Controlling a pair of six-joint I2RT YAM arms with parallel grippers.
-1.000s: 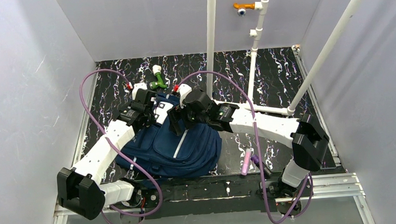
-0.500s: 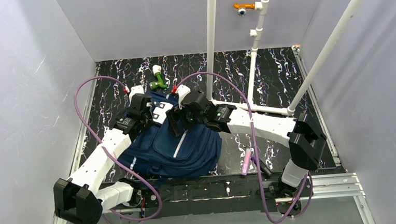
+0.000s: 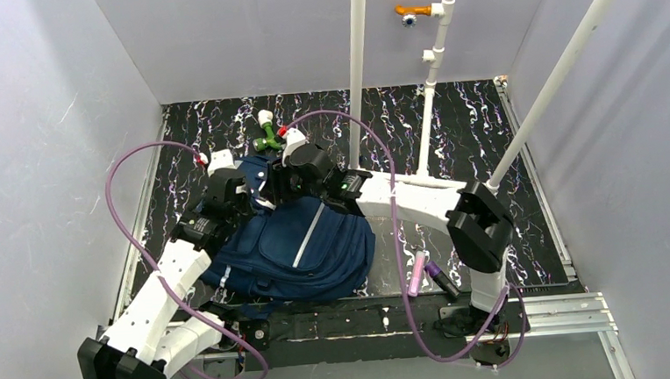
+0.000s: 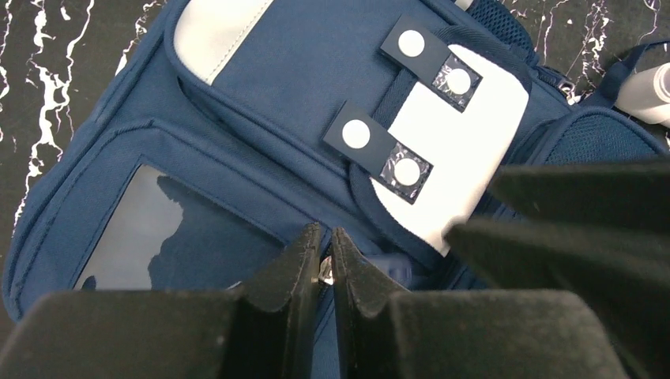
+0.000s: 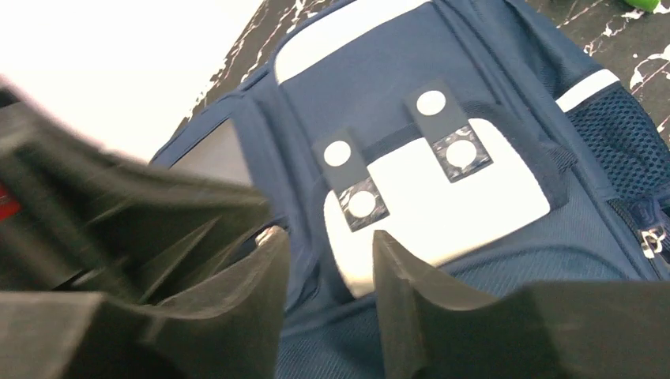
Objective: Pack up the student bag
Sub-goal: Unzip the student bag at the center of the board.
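While pens (image 3: 417,273) lie unpacked at the table's (image 3: 472,119) near edge, the student bag (image 3: 304,248) lies flat mid-table, seemingly unopened: left tool (image 4: 325,238) pinches its zip pull (image 4: 324,271), right tool (image 5: 328,246) hangs half-open over the white patch (image 5: 442,207); a green object (image 3: 267,143) lies beyond.

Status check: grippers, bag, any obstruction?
Left gripper shut on zipper pull. Right gripper open over white patch. Student bag lying flat. Grippers crowd each other; nothing else in the way.
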